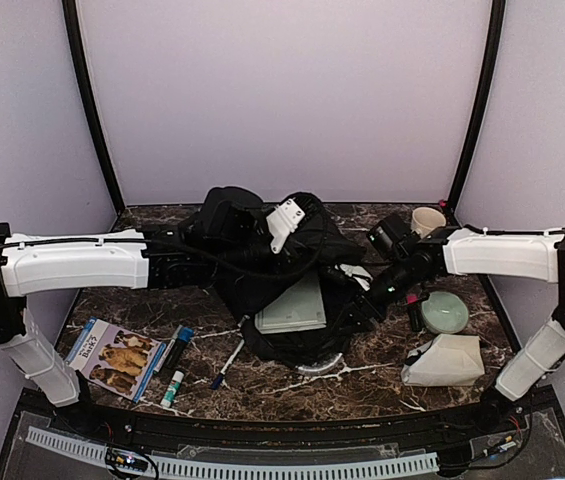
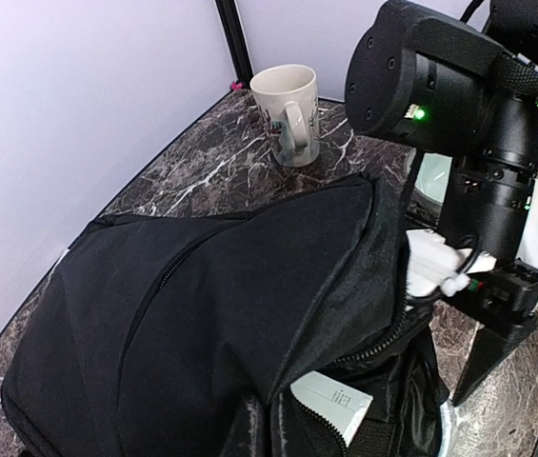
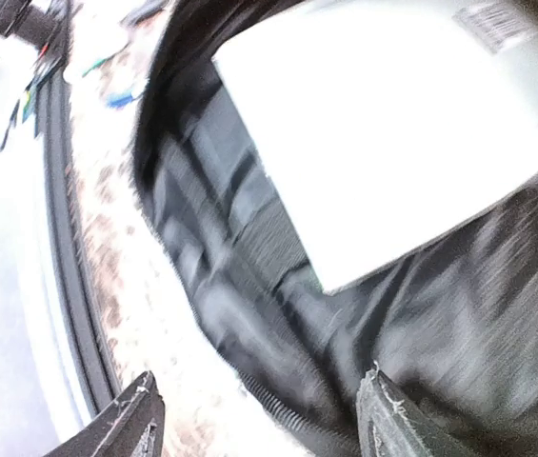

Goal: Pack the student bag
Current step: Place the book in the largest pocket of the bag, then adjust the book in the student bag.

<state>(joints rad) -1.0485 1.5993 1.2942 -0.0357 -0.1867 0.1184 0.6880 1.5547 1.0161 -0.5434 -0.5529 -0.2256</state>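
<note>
Room: pale lilac walls, black corner posts. Tabletop: dark marble, white veining.

- 8 o'clock: dog-cover book; just beside it at 7, a dark marker, glue stick and pen.
- Centre: student bag, black, mouth open toward 5 o'clock, flat white box lying in the opening.
- Left claw over the bag's far side, clenched; whether it pinches fabric, cannot tell.
- Right claw at the bag's 3 o'clock rim, released, fingers apart, nothing between.
- 1 o'clock: cream mug, upright.
- 3 o'clock: green bowl.
- 4 o'clock: white folded pouch.
</note>
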